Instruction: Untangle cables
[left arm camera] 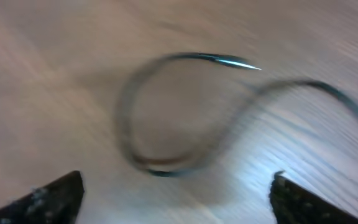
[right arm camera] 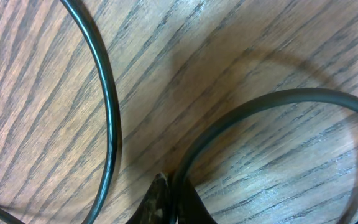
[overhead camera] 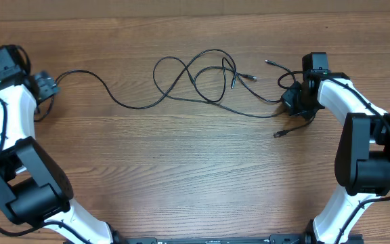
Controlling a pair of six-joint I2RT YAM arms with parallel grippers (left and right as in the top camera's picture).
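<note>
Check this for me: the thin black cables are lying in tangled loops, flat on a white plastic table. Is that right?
Not quite. The thin black cables do lie in tangled loops, flat on the table, but it is brown wood grain, not white plastic. The overhead view shows it, and the right wrist view shows the grain close up.

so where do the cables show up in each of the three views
overhead: the cables run across the upper middle of the table, with tangled loops in the centre and ends reaching towards both arms.
left wrist: a blurred loop of the cables in mid frame.
right wrist: the cables close up, one strand curving down the left, another arcing right from bottom centre.
shared landmark: the wood-grain table under them in all three.
</note>
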